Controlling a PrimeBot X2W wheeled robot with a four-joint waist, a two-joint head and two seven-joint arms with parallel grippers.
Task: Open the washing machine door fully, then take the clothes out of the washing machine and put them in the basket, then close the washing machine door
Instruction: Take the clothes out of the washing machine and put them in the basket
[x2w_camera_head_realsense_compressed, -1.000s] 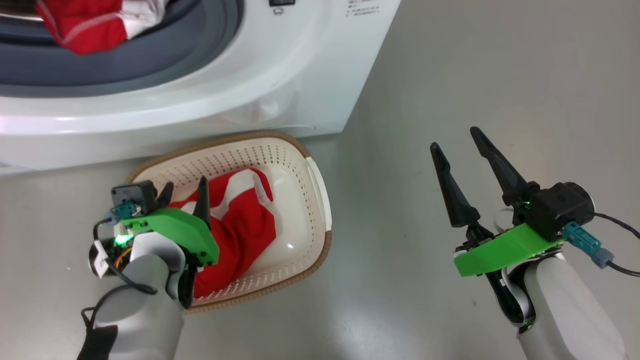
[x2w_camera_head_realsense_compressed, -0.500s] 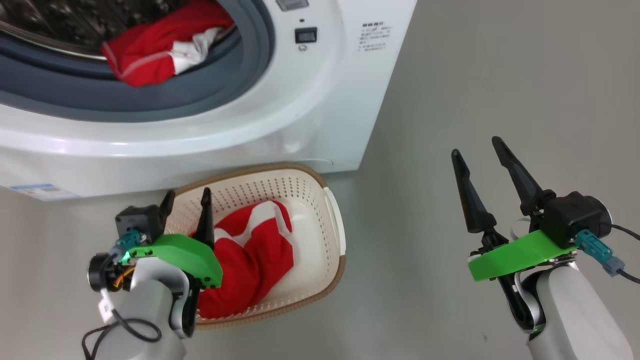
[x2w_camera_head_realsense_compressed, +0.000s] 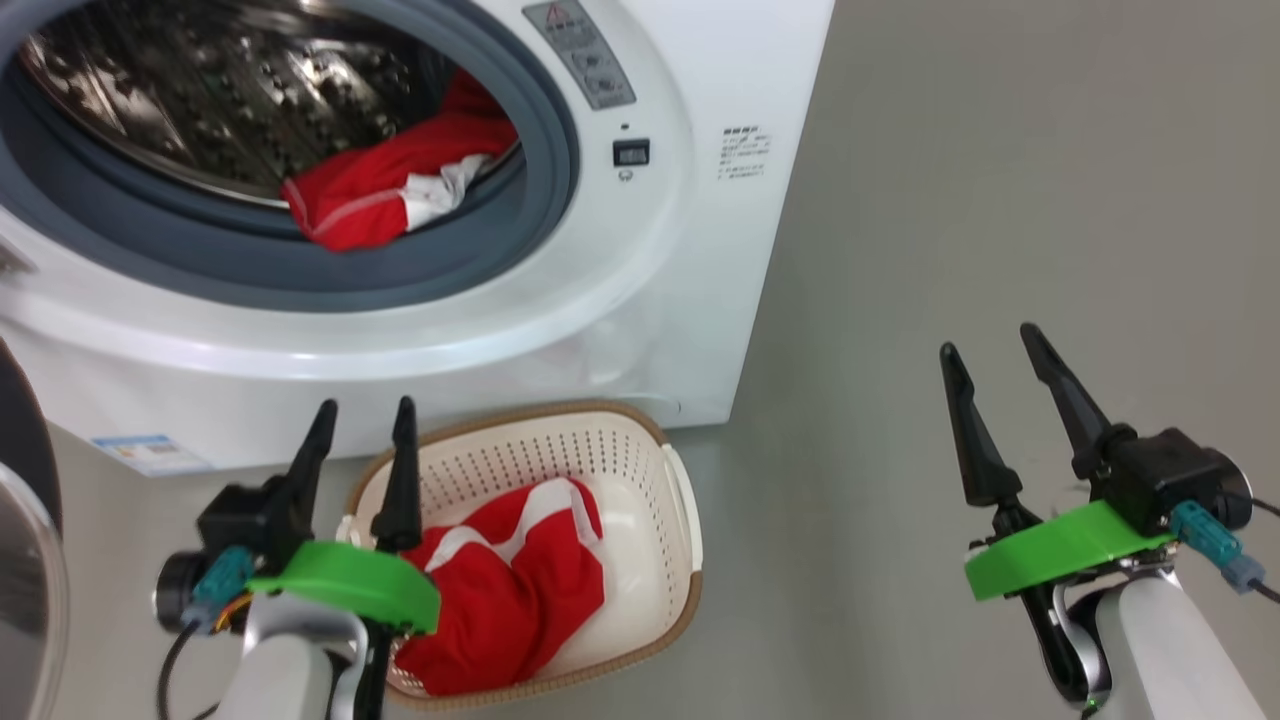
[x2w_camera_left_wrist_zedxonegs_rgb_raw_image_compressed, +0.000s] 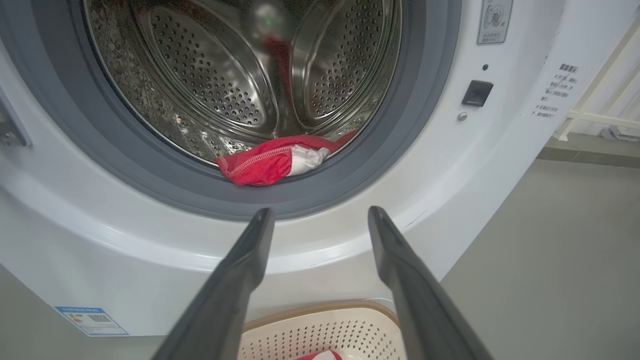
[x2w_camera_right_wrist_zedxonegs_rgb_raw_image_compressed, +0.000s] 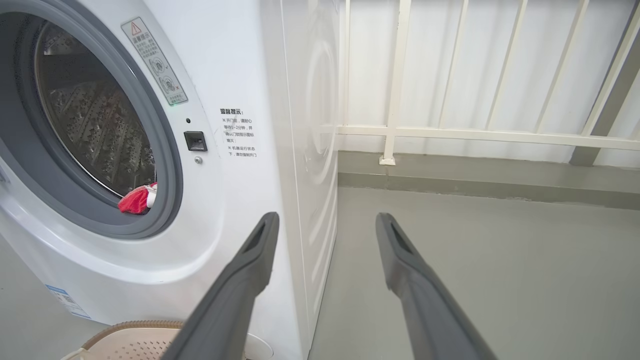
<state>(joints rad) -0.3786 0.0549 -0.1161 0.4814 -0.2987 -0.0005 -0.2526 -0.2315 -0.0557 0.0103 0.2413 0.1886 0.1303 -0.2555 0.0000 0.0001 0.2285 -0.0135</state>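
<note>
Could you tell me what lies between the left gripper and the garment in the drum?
In the left wrist view, the washing machine's white rim and grey rubber seal separate the left gripper from the garment.

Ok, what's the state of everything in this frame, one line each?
Door: open.
Washing machine: one red garment at the drum's lip.
Basket: on the floor, holds another red garment.
Left gripper: open, empty.
Right gripper: open, empty.

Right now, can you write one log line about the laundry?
left hand: open, empty; right hand: open, empty; red fabric garment: at steel drum's lip; second red garment: in cream perforated plastic basket; round black-rimmed door: open
</note>
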